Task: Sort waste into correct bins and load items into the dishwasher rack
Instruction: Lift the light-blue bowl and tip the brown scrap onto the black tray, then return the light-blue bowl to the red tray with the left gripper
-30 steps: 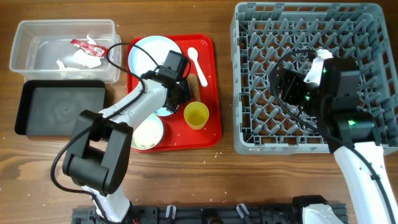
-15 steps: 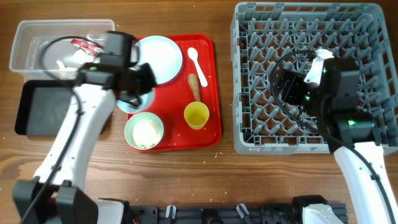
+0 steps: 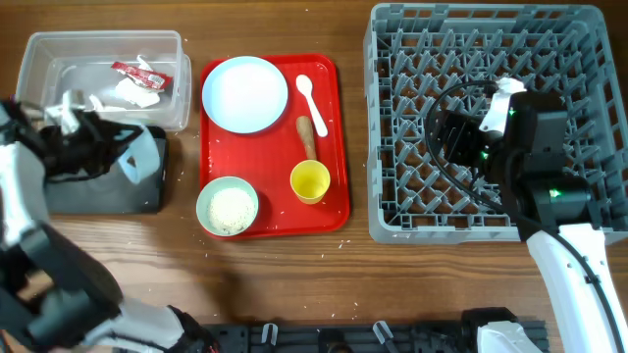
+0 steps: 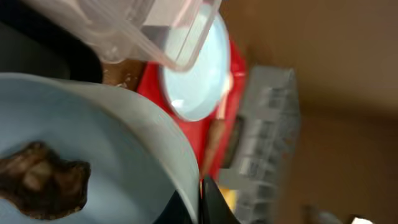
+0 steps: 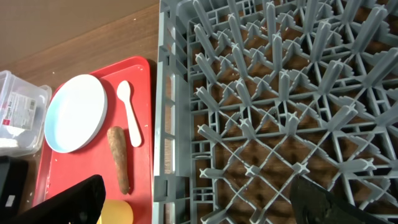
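My left gripper (image 3: 120, 159) is shut on the rim of the small light blue bowl (image 3: 145, 155) and holds it tilted over the black tray (image 3: 93, 188). In the left wrist view the bowl (image 4: 118, 143) holds a small dark food lump (image 4: 40, 180), and the fingers pinch its rim at my left gripper (image 4: 202, 202). The clear tub (image 3: 39, 93) holds the red-and-white wrapper (image 3: 137, 71) and crumpled white paper (image 3: 126, 94). My right gripper (image 3: 453, 137) hangs open and empty over the grey rack (image 3: 491, 221), as the right wrist view (image 5: 196, 205) shows.
The red serving tray (image 3: 336, 196) carries the pale plate (image 3: 244, 93), white spoon (image 3: 309, 98), brown stick (image 3: 306, 135), yellow cup (image 3: 310, 181) and the pale green bowl (image 3: 228, 207) with rice-like crumbs. The rack stands at the right.
My left arm has carried the blue bowl from the red tray leftward to above the black tray. The right arm has not moved.
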